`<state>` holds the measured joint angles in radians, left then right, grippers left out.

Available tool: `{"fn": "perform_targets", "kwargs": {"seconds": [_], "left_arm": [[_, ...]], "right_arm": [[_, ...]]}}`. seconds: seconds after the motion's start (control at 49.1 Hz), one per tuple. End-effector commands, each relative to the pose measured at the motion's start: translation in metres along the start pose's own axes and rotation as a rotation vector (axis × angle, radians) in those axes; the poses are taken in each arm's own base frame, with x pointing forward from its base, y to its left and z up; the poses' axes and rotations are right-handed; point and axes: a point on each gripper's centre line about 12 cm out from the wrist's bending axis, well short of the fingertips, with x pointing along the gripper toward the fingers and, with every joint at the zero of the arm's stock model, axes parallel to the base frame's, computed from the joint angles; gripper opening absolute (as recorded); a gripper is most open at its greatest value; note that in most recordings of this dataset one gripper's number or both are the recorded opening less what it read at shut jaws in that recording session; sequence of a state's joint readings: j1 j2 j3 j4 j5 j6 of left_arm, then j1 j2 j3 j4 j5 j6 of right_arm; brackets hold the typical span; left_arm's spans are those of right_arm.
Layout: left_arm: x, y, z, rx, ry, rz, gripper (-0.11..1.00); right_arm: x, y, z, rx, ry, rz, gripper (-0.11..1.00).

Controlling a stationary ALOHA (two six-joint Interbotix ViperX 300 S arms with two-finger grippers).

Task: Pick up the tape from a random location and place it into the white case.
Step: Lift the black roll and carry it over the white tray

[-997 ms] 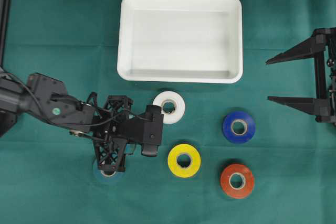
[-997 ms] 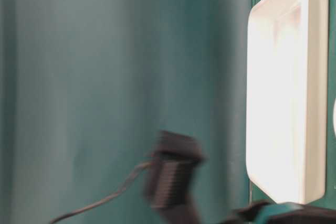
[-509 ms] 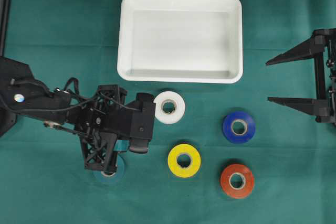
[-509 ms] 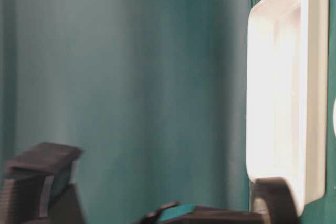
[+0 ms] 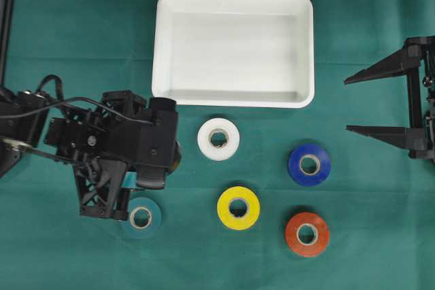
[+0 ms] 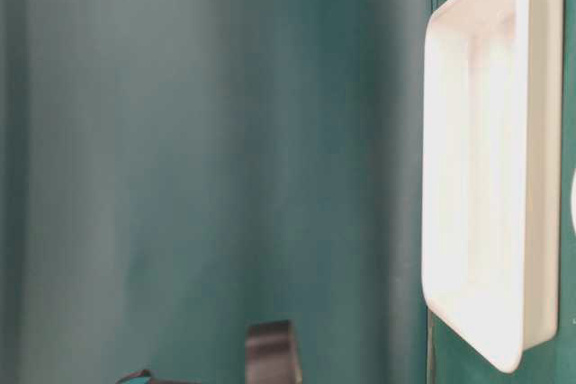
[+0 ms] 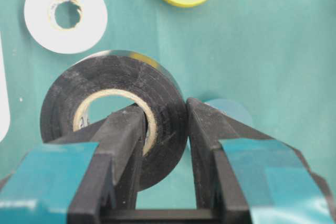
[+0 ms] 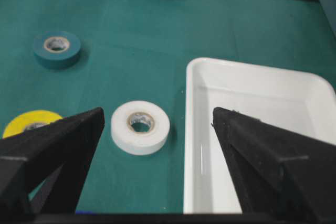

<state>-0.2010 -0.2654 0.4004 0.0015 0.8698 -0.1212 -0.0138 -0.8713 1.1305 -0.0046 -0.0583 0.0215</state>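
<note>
Overhead: the smooth, round-cornered white case is being seen at the far middle of the green cloth; the right gripper is being held wide apart.

Left wrist: a matte black tape with a cardboard core is being clamped through its wall by the left gripper, above a teal roll.

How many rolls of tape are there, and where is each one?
6. A black roll is pinched in the left gripper. On the green cloth lie a teal roll, white roll, yellow roll, blue roll and red roll. The arm could hide more.
</note>
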Motion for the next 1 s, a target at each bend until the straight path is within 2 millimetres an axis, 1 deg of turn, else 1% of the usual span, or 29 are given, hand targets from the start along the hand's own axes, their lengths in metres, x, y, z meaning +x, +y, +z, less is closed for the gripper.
{"fn": "perform_targets", "kwargs": {"seconds": [0.0,0.977], "left_arm": [[-0.0149,-0.0017,0.0087,0.007,-0.049,-0.004,0.19],[-0.0147,-0.0015,0.0074,0.007,-0.044,-0.003,0.19]], "right_arm": [[0.0012,0.0002,0.0106,-0.002,-0.026,0.001,0.92],[0.0012,0.0002,0.0096,-0.002,-0.014,0.0,0.92]]}}
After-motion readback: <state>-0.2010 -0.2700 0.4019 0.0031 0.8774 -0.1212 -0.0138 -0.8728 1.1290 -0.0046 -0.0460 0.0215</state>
